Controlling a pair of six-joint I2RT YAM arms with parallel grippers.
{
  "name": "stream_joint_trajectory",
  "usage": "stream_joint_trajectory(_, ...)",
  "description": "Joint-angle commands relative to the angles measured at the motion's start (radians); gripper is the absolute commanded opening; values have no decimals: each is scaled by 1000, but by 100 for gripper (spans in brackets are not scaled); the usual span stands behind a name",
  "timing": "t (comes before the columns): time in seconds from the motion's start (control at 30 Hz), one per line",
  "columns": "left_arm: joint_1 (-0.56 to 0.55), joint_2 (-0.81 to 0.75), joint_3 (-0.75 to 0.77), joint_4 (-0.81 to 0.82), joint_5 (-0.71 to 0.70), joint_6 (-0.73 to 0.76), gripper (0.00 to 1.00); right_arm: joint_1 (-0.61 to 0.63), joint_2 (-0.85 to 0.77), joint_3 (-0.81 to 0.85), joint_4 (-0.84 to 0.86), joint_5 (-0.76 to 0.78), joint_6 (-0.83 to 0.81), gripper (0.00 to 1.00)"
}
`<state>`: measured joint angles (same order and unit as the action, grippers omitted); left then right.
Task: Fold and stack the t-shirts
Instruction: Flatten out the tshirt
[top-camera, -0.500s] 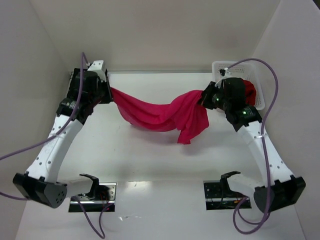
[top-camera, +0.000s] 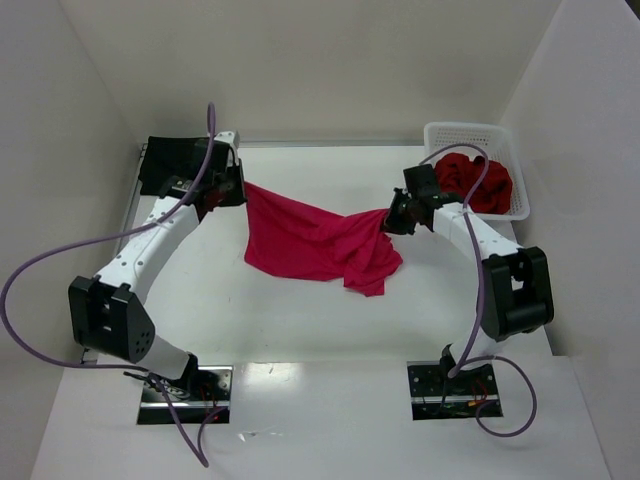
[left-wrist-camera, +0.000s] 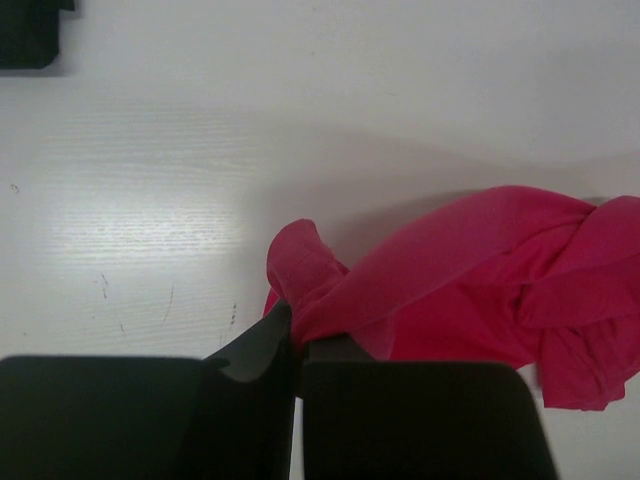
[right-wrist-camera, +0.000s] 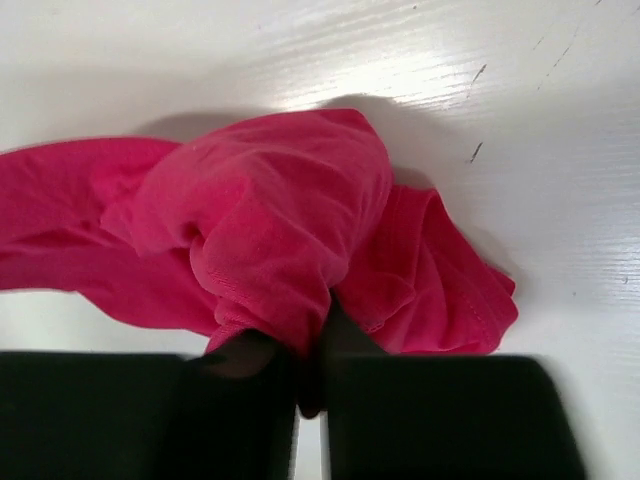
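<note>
A crimson-pink t-shirt (top-camera: 310, 245) is stretched between my two grippers, its middle sagging in folds onto the white table. At its left end my left gripper (top-camera: 238, 188) is shut on a bunched corner; the left wrist view shows the fingertips (left-wrist-camera: 298, 335) pinching the cloth (left-wrist-camera: 460, 260). My right gripper (top-camera: 392, 218) grips the right end. In the right wrist view its jaws (right-wrist-camera: 315, 335) stand close together with a wad of the shirt (right-wrist-camera: 270, 210) pinched between them. Darker red t-shirts (top-camera: 482, 180) lie in the basket. A black t-shirt (top-camera: 165, 160) lies flat at the back left.
The white lattice basket (top-camera: 445, 130) stands at the back right corner against the wall. White walls close in the table on the left, back and right. The two arm bases sit at the near edge.
Both arms have stretched out and dropped lower. The left gripper has shifted right and the right gripper left and nearer, so the shirt sags more onto the table.
</note>
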<state>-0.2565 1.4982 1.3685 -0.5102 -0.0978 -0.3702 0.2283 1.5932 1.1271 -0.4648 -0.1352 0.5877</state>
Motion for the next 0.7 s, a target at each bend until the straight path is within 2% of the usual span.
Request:
stream_joint_trajectory(0.0,13,45,15,93,-19,-6,0,-26,-19,14,49,14,-41,40)
stream_joint_trajectory(0.03,13,66,24,104,-5,-6,0,-36,-30,14,49,-24,-42,65)
stream_joint_trajectory(0.17,13,89,24,148,32,-6,0,-37,-132,-41,37,-73,-64,100)
stream_joint_trajectory(0.3,22,118,24,160,32,4,0,-37,-301,-157,92,-167,-83,100)
stream_joint_trajectory(0.37,22,128,33,170,32,4,0,-37,-335,-167,103,-213,-83,100)
stream_joint_trajectory(0.43,22,128,34,170,41,4,0,-27,-335,-167,112,-238,-83,100)
stream_joint_trajectory(0.5,22,137,34,170,50,4,0,-1,-312,-156,123,-205,-83,95)
stream_joint_trajectory(0.6,22,137,34,170,50,4,0,46,-237,-112,132,-181,-92,88)
stream_joint_trajectory(0.67,22,137,24,170,40,13,0,86,-150,-75,132,-109,-83,84)
